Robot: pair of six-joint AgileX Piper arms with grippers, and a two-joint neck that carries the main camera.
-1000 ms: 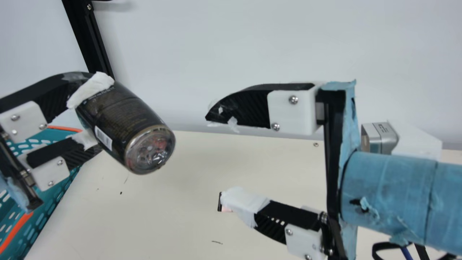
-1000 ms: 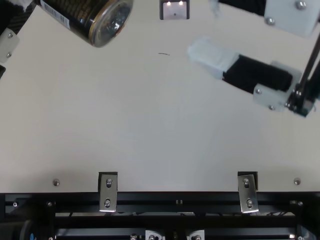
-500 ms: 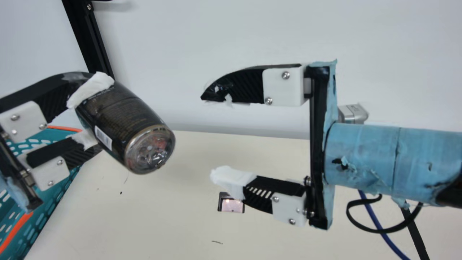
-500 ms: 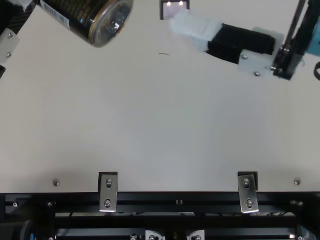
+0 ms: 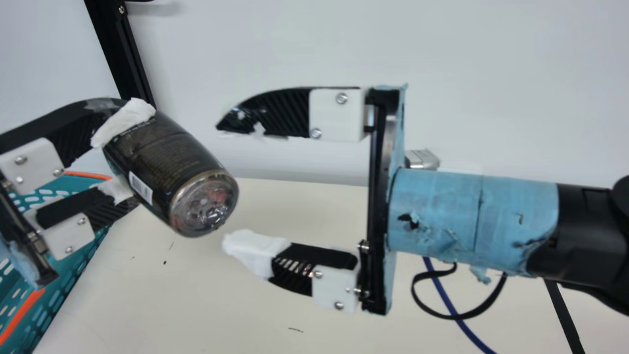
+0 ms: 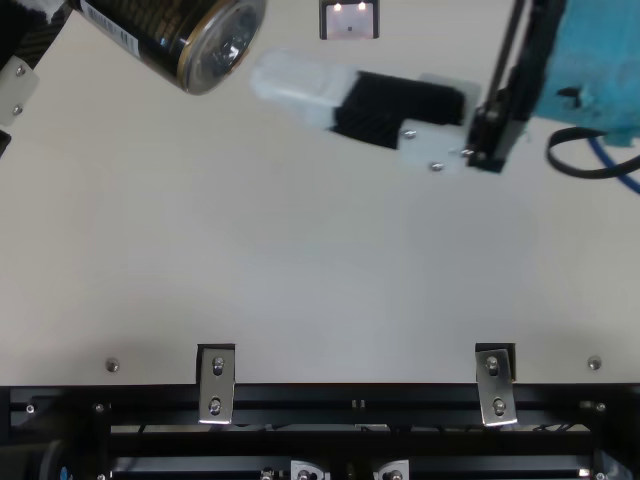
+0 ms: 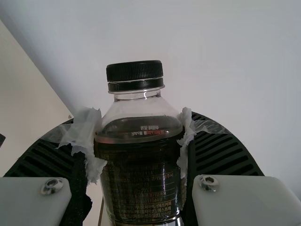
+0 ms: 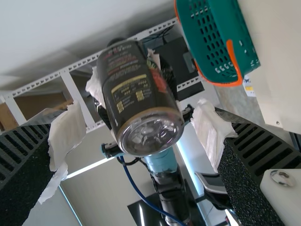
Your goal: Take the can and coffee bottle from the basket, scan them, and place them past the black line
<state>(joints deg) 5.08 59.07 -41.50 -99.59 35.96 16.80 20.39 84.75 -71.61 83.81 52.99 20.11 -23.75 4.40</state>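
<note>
In the main view my left gripper [image 5: 120,157] is shut on the dark coffee bottle [image 5: 169,172], held tilted in the air with its clear base toward the right arm. The left wrist view shows the bottle's black cap [image 7: 135,75] standing beyond my left gripper [image 7: 138,146]. At the bottle's right, my right gripper [image 5: 226,184] is open, nothing between its fingers, its tips close to the base. In the right wrist view the bottle [image 8: 138,94] appears ahead of my right gripper [image 8: 136,136]. The teal basket [image 8: 214,42] looks vacant in the part that shows.
A small black-framed scanner window [image 6: 349,20] is set in the cream table [image 6: 300,250] near the top view's upper edge. The basket's orange rim [image 5: 22,314] lies under my left arm. A silver device [image 5: 422,158] stands behind the right arm.
My right gripper has moved left toward the bottle's base, rising at first, and its fingers have stayed open. My left gripper and the bottle have kept still.
</note>
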